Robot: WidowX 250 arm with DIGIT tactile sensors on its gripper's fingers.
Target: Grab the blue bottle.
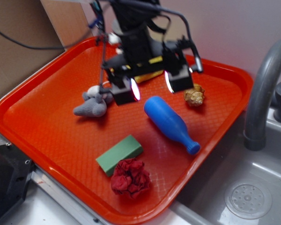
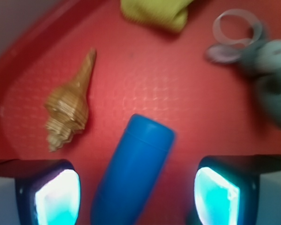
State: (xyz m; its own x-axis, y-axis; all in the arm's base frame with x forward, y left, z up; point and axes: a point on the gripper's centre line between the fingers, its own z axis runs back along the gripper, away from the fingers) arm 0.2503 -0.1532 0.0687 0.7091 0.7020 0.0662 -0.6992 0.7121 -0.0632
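A soft grey plush mouse toy (image 1: 91, 107) is lying at the left of the textured orange-red plastic tray surface (image 1: 47, 122). Nearer the front edge, a rectangular green foam block (image 1: 119, 153) is resting flat, with a crumpled dark red cloth ball (image 1: 130, 177) sitting just beside it. Above the tray's middle, the black robot gripper (image 1: 152, 85) is hanging with its two fingers (image 1: 126, 90) spread wide apart, holding nothing. The smooth bright-blue plastic bottle (image 1: 170, 123) is lying on its side right of centre, its wide base pointing toward the gripper and its narrow neck angling toward the tray's right rim. In the wrist view, the bottle's base (image 2: 133, 173) is sitting between the two glowing fingers, untouched. A tan ridged spiral seashell (image 1: 195, 95) is lying near the far right, apart from the bottle.
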